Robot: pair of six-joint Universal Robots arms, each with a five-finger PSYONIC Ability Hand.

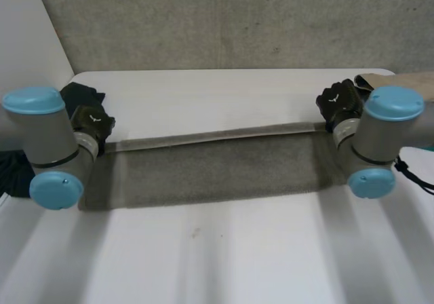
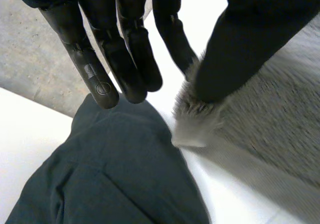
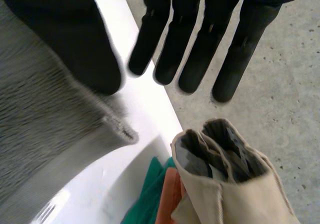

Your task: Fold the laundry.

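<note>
A long grey towel (image 1: 217, 165) stretches across the white bench (image 1: 217, 256). The left hand (image 1: 91, 124) pinches one corner between thumb and finger, and the right hand (image 1: 339, 100) clamps the other under its thumb. A dark crumpled garment (image 2: 120, 169) crowds the left hand. A beige garment and green cloth (image 3: 147, 196) lie beside the right.

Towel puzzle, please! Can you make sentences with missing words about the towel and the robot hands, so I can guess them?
1. The left robot hand and the right robot hand each pinch a ____ of the towel.
2. The towel is stretched ____ the two robot hands.
3. Near the right robot hand, beside the green cloth, lies a beige ____.
Missing words: corner; between; garment.
</note>
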